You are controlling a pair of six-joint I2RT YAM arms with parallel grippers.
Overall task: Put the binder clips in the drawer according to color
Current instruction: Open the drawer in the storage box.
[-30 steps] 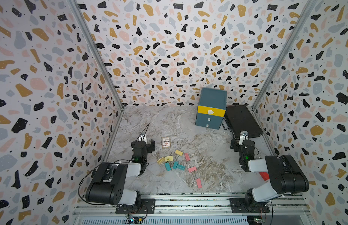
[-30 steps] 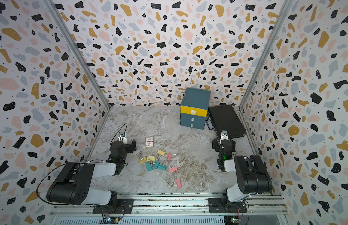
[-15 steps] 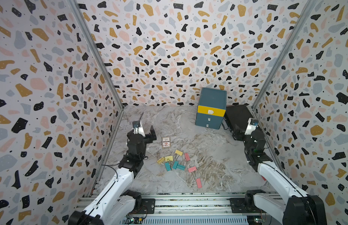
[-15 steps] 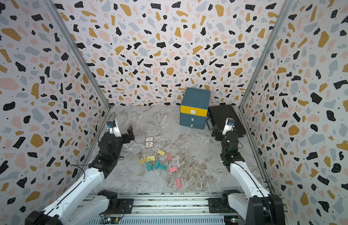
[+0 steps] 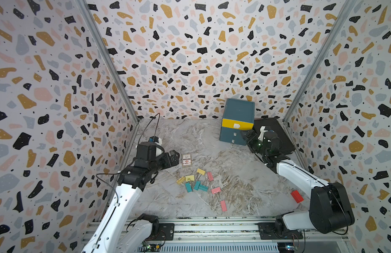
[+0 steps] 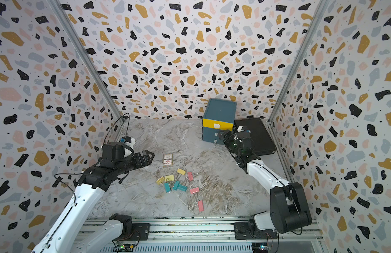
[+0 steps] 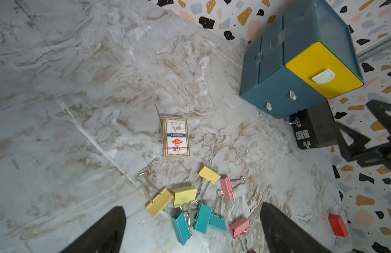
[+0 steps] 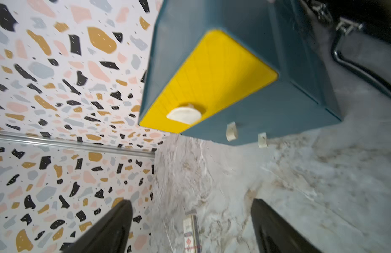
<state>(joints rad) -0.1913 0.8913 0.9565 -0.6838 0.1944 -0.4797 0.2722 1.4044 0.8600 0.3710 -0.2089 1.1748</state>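
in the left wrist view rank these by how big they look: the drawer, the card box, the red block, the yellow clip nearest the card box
1. drawer, by far the largest
2. card box
3. red block and yellow clip: the block and the clip's body look about alike, so they are not ranked against each other

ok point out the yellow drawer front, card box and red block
yellow drawer front [image 5: 228, 123], in a top view, its left half
card box [image 7: 176, 137], left wrist view, printed top
red block [image 5: 297, 196], in a top view, middle
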